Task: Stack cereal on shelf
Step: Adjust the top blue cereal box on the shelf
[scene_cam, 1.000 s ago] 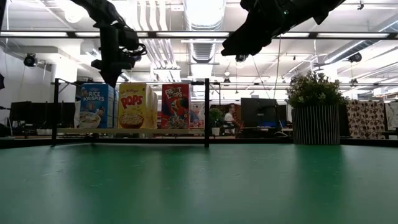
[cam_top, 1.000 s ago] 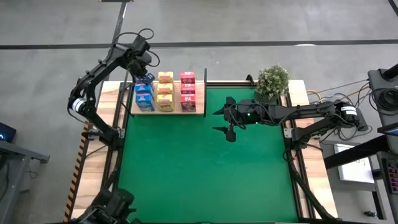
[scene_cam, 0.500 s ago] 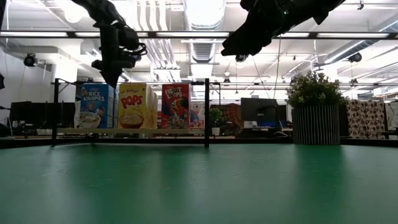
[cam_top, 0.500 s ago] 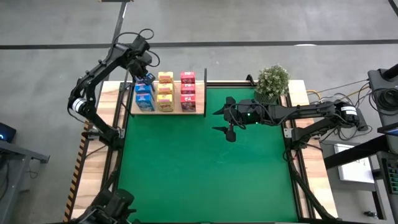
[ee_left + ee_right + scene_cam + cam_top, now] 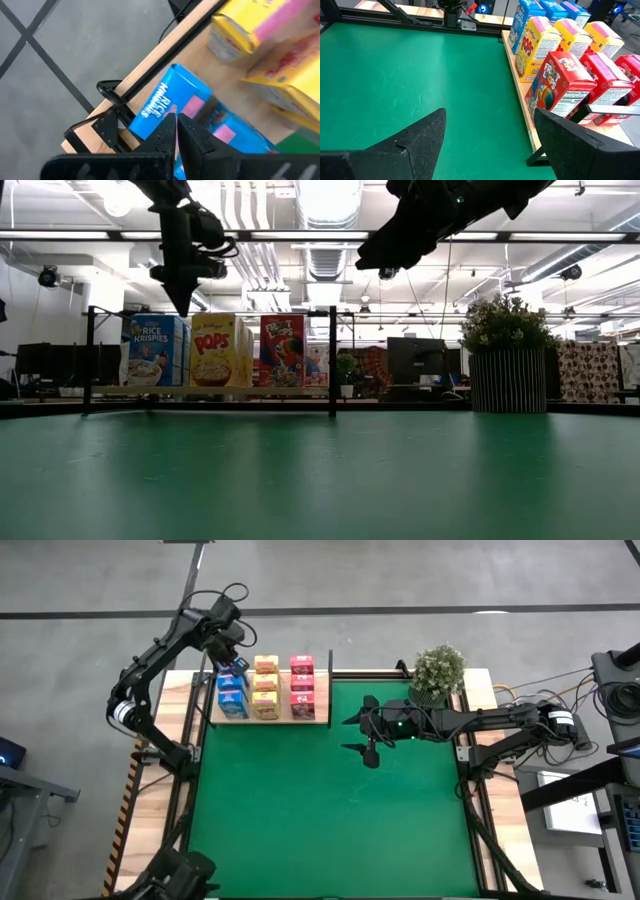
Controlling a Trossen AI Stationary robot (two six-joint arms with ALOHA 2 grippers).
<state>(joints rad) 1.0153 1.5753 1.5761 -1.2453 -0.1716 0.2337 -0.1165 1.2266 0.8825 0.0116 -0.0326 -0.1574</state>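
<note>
The cereal boxes stand upright in three rows on the light-wood shelf (image 5: 318, 716) at the table's far left: blue (image 5: 232, 695), yellow (image 5: 265, 688) and pink (image 5: 302, 688). In the low view the front ones show as blue (image 5: 152, 350), yellow (image 5: 218, 350) and red (image 5: 283, 350). My left gripper (image 5: 230, 660) is shut and empty, pointing down just above the far blue box (image 5: 172, 97); the low view (image 5: 183, 308) shows it clear of the box tops. My right gripper (image 5: 350, 735) is open and empty above the green mat, right of the shelf.
A potted plant (image 5: 437, 670) stands at the mat's far right corner. Thin black posts (image 5: 332, 360) rise at the shelf's ends. The green mat (image 5: 330, 810) lies bare in front of the shelf and under my right gripper (image 5: 490, 115).
My left gripper has gone up a little above the blue boxes, still shut. The boxes and my right arm have kept still.
</note>
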